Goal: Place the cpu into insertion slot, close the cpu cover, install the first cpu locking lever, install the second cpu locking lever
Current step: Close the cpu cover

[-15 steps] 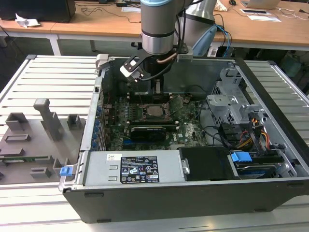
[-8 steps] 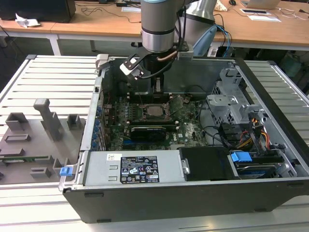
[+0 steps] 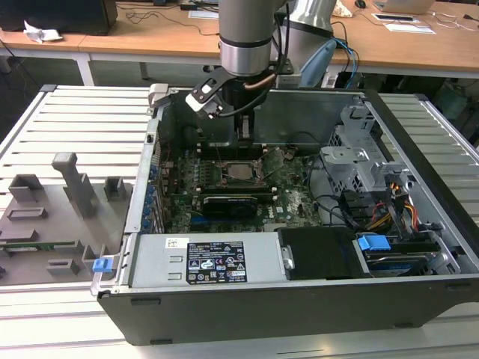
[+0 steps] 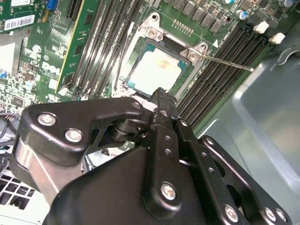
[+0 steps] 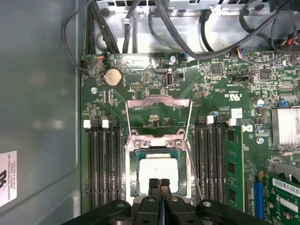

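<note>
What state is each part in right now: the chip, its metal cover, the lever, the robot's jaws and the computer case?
Cpu: seated in its socket, uncovered.
Cpu cover: swung open, off the cpu.
Locking lever: unlatched, sticking out free.
Gripper: jaws shut, over the cpu.
Computer case: side open, board exposed.

Closed pincer (image 4: 161, 95) just above the cpu (image 4: 152, 70)

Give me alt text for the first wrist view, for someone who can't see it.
The cpu sits in the socket of the motherboard, with the cpu cover standing open on its hinge. The end effector, fingers closed together, is poised over the cpu's edge, with memory slots on both sides of the socket.
</note>
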You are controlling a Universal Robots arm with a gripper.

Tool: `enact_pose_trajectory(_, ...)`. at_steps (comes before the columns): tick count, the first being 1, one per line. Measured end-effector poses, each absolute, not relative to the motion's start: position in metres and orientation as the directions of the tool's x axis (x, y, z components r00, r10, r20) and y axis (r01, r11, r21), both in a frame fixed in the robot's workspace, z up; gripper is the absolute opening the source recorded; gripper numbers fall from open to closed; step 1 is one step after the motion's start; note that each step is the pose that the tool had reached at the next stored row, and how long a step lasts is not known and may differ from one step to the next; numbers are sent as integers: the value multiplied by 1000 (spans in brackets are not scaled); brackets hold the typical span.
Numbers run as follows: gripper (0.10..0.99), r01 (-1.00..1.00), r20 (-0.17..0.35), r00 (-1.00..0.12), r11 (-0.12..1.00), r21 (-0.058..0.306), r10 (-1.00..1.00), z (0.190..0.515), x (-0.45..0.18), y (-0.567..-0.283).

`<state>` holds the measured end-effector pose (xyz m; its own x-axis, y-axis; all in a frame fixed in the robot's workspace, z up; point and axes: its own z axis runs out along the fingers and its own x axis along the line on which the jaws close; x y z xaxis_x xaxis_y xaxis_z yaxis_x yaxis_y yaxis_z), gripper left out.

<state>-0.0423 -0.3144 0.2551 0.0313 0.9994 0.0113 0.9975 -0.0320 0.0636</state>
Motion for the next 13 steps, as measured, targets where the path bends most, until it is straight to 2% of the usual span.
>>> enact_pose_trajectory(13,106,998,11,27,-27,62,1000,260,-20,-314)
